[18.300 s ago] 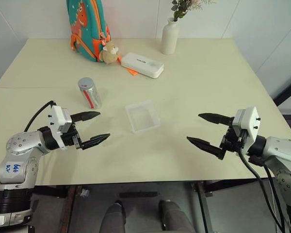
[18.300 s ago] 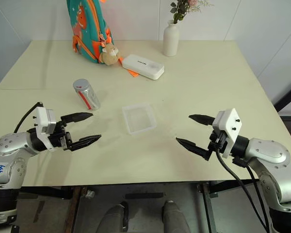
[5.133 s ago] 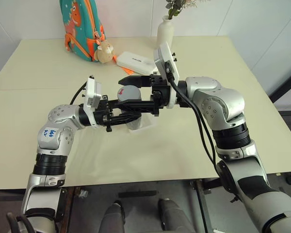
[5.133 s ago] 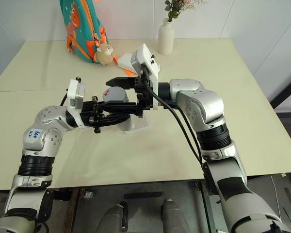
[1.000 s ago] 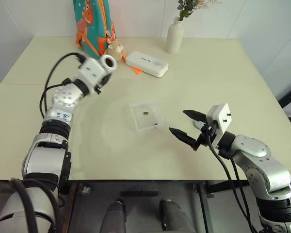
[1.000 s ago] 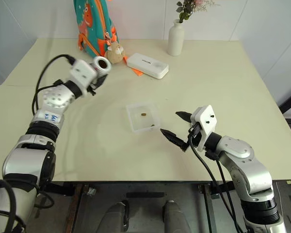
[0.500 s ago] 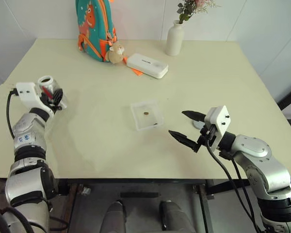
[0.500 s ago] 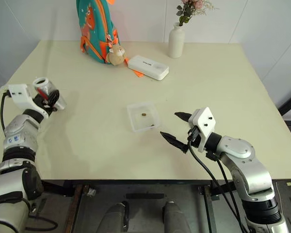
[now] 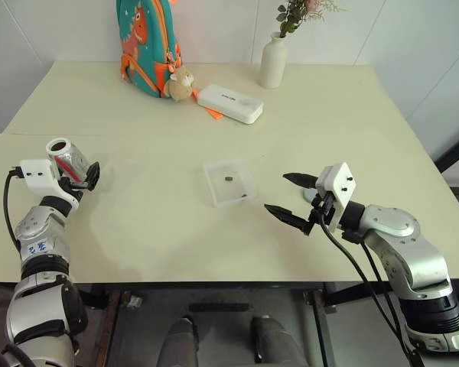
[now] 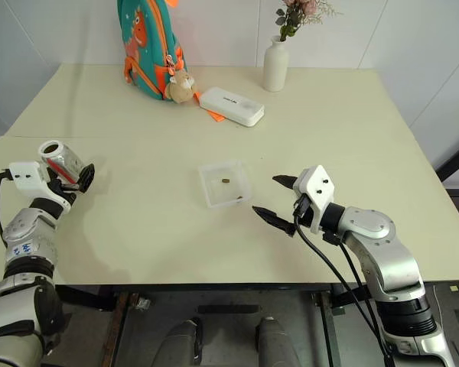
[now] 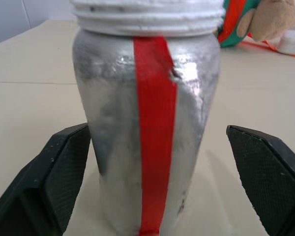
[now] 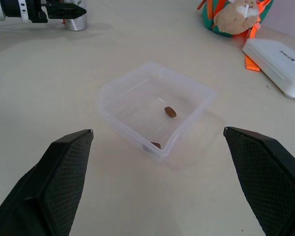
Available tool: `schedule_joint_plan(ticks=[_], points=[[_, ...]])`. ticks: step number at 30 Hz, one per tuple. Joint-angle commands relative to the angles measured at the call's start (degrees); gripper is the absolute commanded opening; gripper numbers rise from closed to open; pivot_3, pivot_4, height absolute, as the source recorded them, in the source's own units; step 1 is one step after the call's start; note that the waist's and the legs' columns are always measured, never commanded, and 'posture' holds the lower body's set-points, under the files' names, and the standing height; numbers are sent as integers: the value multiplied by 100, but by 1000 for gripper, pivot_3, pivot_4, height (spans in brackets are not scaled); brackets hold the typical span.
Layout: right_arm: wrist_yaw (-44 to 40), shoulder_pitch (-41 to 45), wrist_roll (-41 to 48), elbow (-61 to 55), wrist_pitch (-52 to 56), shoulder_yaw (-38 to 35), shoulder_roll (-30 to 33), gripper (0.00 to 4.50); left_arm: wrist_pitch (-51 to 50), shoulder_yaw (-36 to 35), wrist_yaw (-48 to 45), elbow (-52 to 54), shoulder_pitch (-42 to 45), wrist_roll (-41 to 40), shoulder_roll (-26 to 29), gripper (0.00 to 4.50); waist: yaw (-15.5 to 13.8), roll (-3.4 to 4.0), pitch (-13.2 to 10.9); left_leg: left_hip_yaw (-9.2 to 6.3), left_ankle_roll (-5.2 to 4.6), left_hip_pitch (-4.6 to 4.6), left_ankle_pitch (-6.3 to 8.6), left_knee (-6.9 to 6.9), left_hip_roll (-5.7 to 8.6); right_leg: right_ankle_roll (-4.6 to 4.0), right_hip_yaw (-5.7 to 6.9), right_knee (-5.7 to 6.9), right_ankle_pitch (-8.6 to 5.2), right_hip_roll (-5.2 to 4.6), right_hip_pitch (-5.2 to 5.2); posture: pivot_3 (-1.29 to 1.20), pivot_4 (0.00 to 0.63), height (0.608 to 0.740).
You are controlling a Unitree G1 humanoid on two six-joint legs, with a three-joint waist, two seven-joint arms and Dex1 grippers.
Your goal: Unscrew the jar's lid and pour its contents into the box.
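Jar [image 9: 63, 157] upright on worktop [image 9: 153, 222] between spread fingers of left gripper [image 9: 83, 174], just released, right gripper [image 9: 289, 196] wide open, empty, box [image 9: 229, 181] with brown bits [image 12: 170, 111] just ahead.

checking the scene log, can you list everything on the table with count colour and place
jar: 1, silvery with red stripe, lid off, upright at the table's left edge
box: 1, clear plastic, table centre
contents: 2 brown bits, inside the box
lid: 1, pale grey, on the table behind the right gripper, mostly hidden
case: 1, white, far side, centre
vase: 1, white, with flowers, far edge
backpack: 1, teal and orange, far left, with a plush toy hanging on it
left gripper: open, fingers either side of the jar
right gripper: open, empty, right of the box
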State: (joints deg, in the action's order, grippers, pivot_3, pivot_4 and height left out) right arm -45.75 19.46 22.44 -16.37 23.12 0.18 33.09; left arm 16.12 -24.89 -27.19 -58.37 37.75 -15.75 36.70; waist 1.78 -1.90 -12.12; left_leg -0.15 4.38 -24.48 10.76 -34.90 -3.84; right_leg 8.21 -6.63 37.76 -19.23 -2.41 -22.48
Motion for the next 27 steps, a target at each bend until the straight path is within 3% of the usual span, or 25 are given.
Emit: schedule_joint_plan(ticks=[1,6,11,15,19,27], points=[[-92,63,29,-109,-175,-82,45,4500,-47,-32,-88,1090,-566,-146,-36,4472,3,0,0,2,0,0,1,0,0,0,-1,-1,0,-1,0,0,150,740],[-255,134,54,58,-312,-156,61,4500,-658,-125,45,2925,-2028,-169,-28,4472,29,0,0,7,1,5,2,9,-4,-1,-5,-3,0,-2,0,0,150,740],[-638,365,118,469,-503,-222,147,4500,-1139,-366,31,4012,-3017,-182,262,4472,47,-4,1,10,1,14,1,11,-7,-19,-4,-6,1,-3,1,0,150,740],[-880,471,40,748,-641,-171,215,4500,-1485,-611,-64,4531,-3426,-282,459,4472,58,-7,4,22,-7,26,-5,29,-8,-124,-4,-35,-37,-13,9,0,150,740],[-1045,549,81,863,-713,-258,300,4500,-1944,-547,-738,5276,-3556,-787,592,4472,57,-9,5,42,-8,26,-6,37,-7,-126,-14,-46,-36,-21,7,0,150,740],[-1698,585,166,1119,-1400,-487,622,4500,-2261,606,-2793,6028,-2852,-1251,1122,4472,55,-9,6,48,-7,32,-6,79,-7,-121,-15,-62,-33,-19,-2,0,150,740]])
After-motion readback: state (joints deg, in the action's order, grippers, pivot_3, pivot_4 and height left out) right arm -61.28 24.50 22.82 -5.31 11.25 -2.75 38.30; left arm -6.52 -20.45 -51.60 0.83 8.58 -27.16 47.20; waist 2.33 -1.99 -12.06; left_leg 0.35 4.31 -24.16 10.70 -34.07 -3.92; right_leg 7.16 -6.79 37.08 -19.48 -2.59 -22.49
